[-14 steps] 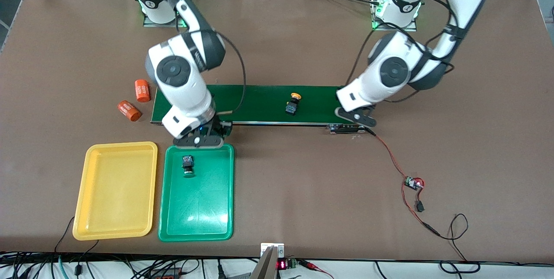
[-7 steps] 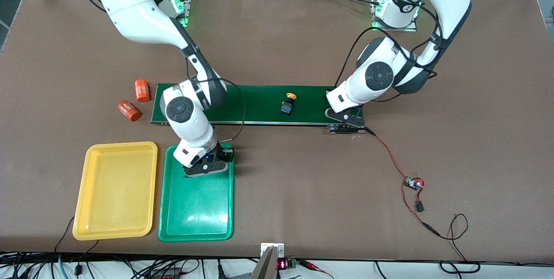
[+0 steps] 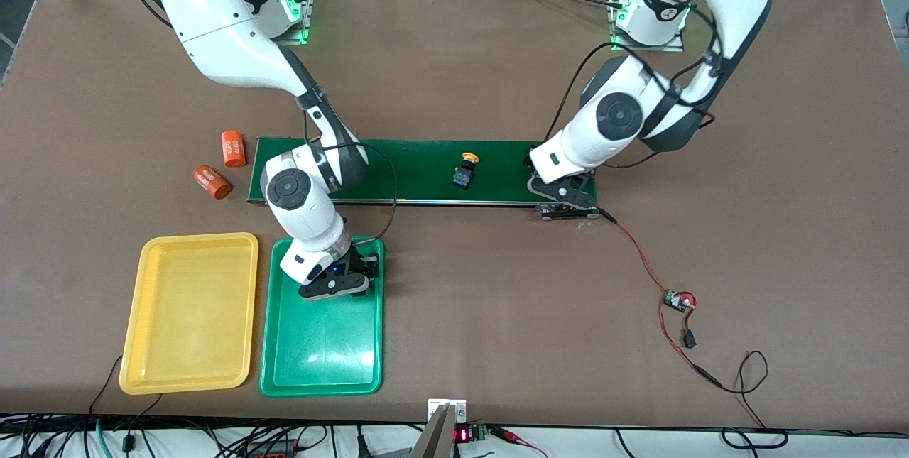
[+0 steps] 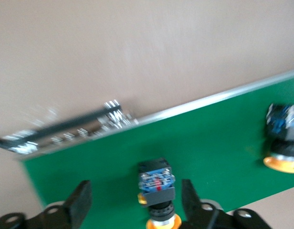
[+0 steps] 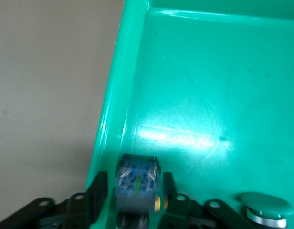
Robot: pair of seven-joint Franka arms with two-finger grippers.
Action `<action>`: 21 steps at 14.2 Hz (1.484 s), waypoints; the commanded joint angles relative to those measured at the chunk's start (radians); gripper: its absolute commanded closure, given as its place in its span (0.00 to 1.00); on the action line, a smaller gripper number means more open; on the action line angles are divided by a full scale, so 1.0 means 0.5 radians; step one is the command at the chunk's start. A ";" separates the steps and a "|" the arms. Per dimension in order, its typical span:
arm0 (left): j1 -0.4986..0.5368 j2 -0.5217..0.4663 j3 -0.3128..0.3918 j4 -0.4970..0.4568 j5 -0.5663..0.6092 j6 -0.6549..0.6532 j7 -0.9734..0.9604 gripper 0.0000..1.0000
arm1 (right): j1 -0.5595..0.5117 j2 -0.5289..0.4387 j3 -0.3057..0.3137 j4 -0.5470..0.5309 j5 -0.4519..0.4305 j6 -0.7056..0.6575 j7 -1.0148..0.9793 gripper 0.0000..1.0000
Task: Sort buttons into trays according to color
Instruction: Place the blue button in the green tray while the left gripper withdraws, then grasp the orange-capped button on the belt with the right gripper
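Showing orange cylinders (image 3: 233, 148), print seemingly unreadable.

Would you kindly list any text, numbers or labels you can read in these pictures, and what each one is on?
White print on the two orange cylinders, beside the belt at the right arm's end: too small to read.
Red digits on a small display at the table edge nearest the front camera: too small to read.
Round marks on the two arm bases: not legible.
Buttons and trays: no text seen.
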 commanded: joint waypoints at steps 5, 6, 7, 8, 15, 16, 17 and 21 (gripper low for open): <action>-0.039 -0.381 0.551 0.285 -0.036 -0.527 0.031 0.00 | 0.006 -0.179 0.013 -0.021 0.006 -0.472 -0.005 0.00; -0.039 -0.381 0.582 0.362 -0.030 -0.683 0.034 0.00 | 0.009 -0.235 0.013 -0.024 0.006 -0.585 -0.005 0.00; -0.039 -0.381 0.634 0.445 -0.027 -0.809 0.037 0.00 | 0.021 -0.287 0.013 -0.024 0.012 -0.696 0.004 0.00; -0.042 -0.381 0.701 0.540 -0.018 -0.926 0.062 0.00 | 0.027 -0.351 0.017 -0.039 0.012 -0.849 0.092 0.00; -0.156 -0.393 1.278 0.976 -0.128 -1.298 0.608 0.00 | 0.119 -0.928 0.038 -0.594 0.027 -1.157 0.475 0.00; -0.159 -0.406 1.300 1.043 -0.131 -1.429 0.611 0.00 | 0.171 -0.971 0.038 -0.649 0.027 -1.157 0.571 0.00; -0.159 -0.427 1.297 1.108 -0.131 -1.540 0.602 0.00 | 0.217 -0.993 0.038 -0.683 0.030 -1.157 0.687 0.00; -0.131 -0.535 1.294 1.142 -0.162 -1.581 0.599 0.00 | 0.297 -0.999 0.069 -0.705 0.131 -1.117 1.028 0.00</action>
